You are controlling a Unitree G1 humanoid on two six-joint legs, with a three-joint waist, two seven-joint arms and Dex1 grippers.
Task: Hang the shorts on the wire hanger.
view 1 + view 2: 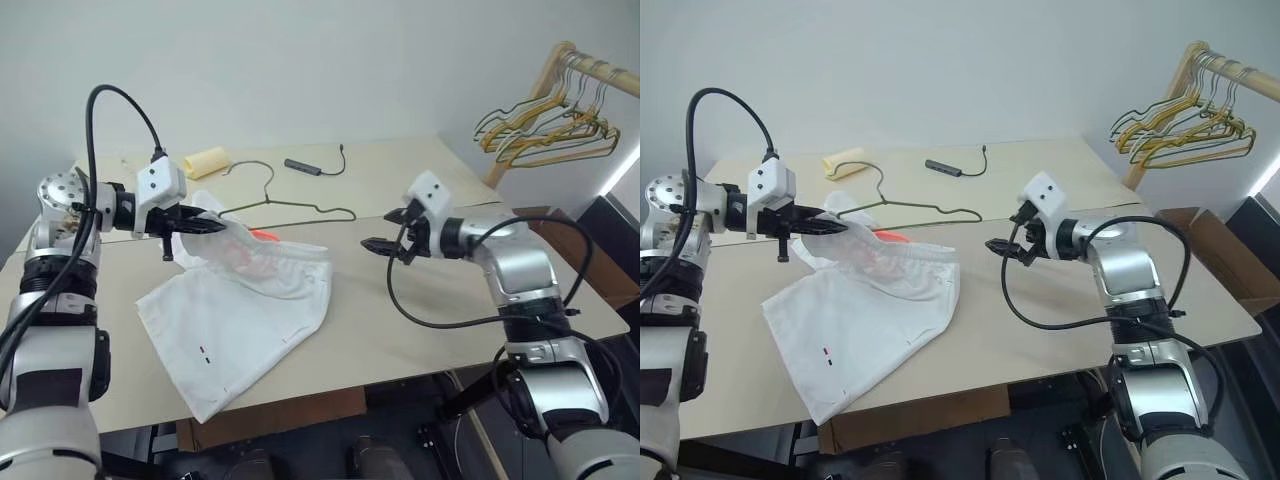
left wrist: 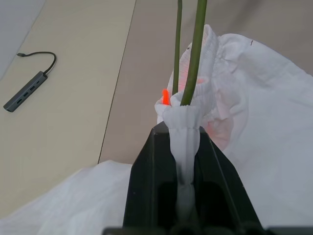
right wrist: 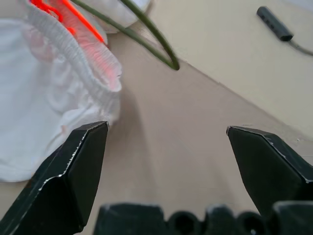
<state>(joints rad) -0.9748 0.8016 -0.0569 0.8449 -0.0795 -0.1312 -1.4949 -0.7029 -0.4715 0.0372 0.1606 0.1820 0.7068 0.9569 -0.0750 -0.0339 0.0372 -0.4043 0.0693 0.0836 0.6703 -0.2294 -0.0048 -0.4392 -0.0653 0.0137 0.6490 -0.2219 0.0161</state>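
Observation:
The white shorts (image 1: 245, 315) lie wrinkled on the table, with small dark marks near the front hem. Their elastic waistband (image 2: 183, 117) is bunched and lifted off the table. My left gripper (image 1: 205, 223) is shut on that bunch. The thin dark wire hanger (image 1: 310, 206) lies behind the shorts, hook toward the back. Two of its wires (image 2: 195, 49) come out of the pinched waistband. My right gripper (image 1: 385, 237) hovers open to the right of the shorts, holding nothing, and the hanger's rounded end (image 3: 166, 58) lies just ahead of its fingers. Something orange (image 1: 262, 235) shows at the waistband.
A grey USB hub with a cable (image 1: 305, 166) and a pale yellow roll (image 1: 207, 160) lie at the back of the table (image 1: 420, 320). A wooden rack with bunched gold and green hangers (image 1: 545, 125) stands at the far right. A cardboard box (image 1: 1220, 250) sits beside the table.

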